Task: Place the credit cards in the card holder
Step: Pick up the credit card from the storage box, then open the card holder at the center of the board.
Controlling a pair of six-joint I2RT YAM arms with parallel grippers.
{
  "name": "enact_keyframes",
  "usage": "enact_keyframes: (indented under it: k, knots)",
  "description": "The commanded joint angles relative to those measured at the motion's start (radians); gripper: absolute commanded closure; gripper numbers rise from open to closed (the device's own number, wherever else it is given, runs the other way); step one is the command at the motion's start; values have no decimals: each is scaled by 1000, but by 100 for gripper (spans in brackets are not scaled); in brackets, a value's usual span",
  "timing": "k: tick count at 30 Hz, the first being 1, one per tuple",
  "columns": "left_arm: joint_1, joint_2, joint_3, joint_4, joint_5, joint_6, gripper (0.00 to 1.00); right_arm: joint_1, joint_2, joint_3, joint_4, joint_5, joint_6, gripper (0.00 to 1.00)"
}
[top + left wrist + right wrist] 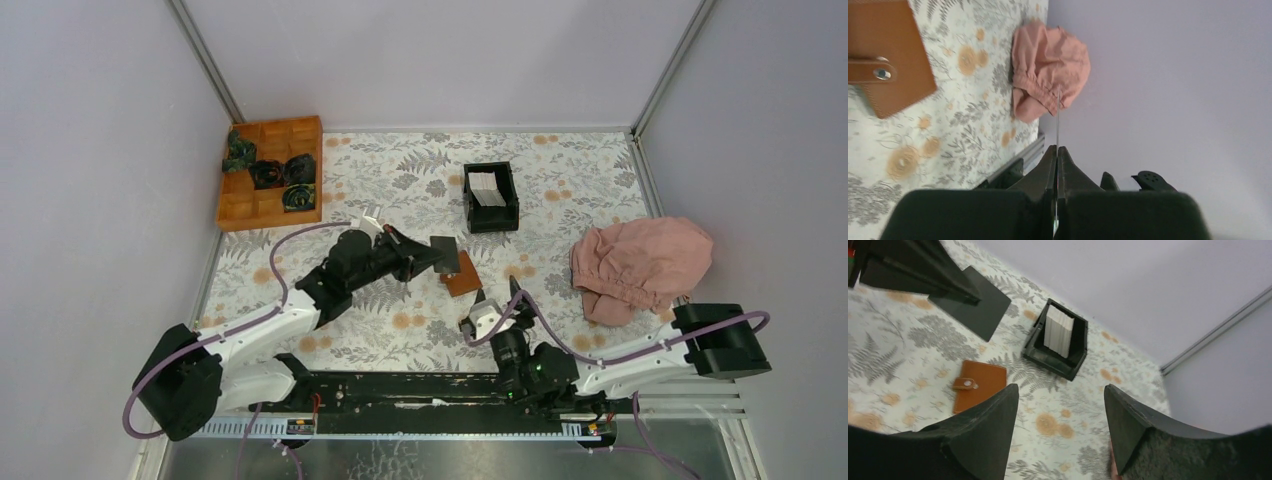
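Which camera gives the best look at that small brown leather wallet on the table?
The right wrist view: the small brown leather wallet shows mostly in it, a corner hidden by the gripper finger, closed, strap snapped. The left wrist view is closer but crops it at the frame edge. The top view shows it only small.

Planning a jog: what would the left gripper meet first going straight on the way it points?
Probably the crumpled pink cloth, in line beyond the thin dark card pinched in the left gripper; height is unclear, so it might pass over it.
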Motion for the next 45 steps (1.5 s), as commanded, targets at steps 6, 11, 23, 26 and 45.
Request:
enact_keyframes:
  k: [6,11,23,26,45]
  knots:
    - [20,-47,-200,115,-187,23,100,-65,-260,234,-1263,-27,1195,29]
    - [20,-8,-274,222,-211,16,100,-249,-212,270,-1370,-267,1323,33]
    - [20,15,-200,128,-264,219,100,-571,30,331,-1306,-663,1473,84]
    - [18,14,-189,112,-273,254,100,-630,79,340,-1270,-747,1473,92]
    - [-47,29,-179,68,-358,370,100,-814,327,344,-1056,-1123,1549,100]
